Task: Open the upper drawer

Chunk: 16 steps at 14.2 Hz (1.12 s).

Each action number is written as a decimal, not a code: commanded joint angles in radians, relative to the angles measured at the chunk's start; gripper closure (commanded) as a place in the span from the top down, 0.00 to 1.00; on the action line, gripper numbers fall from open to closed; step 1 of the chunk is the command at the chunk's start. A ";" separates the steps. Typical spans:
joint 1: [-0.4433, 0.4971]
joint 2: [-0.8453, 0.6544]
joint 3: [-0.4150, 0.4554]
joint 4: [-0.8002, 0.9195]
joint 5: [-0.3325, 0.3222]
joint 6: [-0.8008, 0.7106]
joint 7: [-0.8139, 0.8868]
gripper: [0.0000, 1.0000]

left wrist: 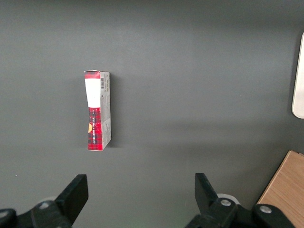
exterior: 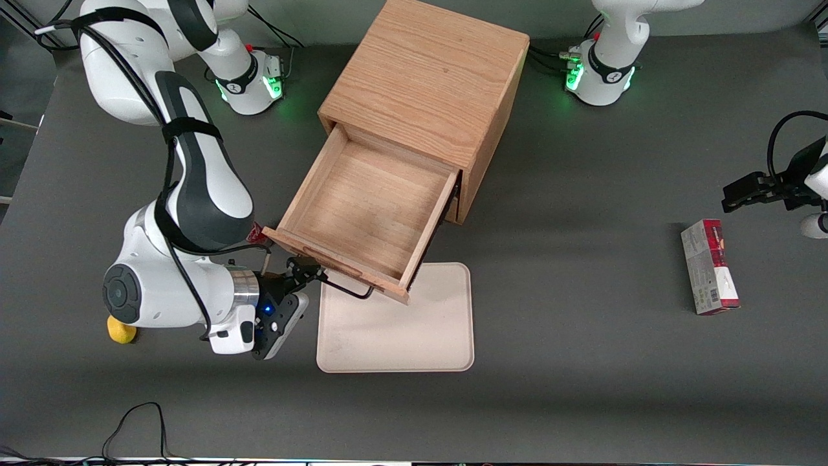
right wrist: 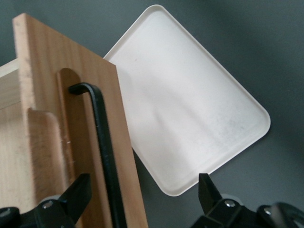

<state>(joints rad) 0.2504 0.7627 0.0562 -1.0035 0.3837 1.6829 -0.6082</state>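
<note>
While the upper drawer [exterior: 369, 207] stands pulled far out of the cabinet [exterior: 427, 84] mid-worktop, overhanging the cream tray [exterior: 414, 330], the gripper [exterior: 309, 272] sits open around its wire handle [right wrist: 102, 142]. Stiff, light wood probably slides easily; that thin bar is the 1 sensible hold.

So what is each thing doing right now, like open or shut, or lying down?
upper drawer: pulled far out, nothing in it.
handle: between the gripper's fingers, not clamped.
gripper: open, at the drawer's front.
tray: lying flat, bare, partly under the drawer's front.
red box: lying flat toward the parked arm's end.
yellow thing: partly hidden by the arm.
</note>
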 commanded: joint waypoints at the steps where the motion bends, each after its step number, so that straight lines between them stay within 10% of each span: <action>1: -0.011 -0.009 -0.005 0.055 0.018 -0.096 0.002 1.00; 7: -0.013 -0.124 -0.067 -0.007 -0.170 -0.176 0.252 1.00; 16: 0.012 -0.659 -0.157 -0.715 -0.296 -0.010 0.599 1.00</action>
<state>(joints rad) 0.2431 0.3064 -0.0767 -1.4352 0.1170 1.5596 -0.0956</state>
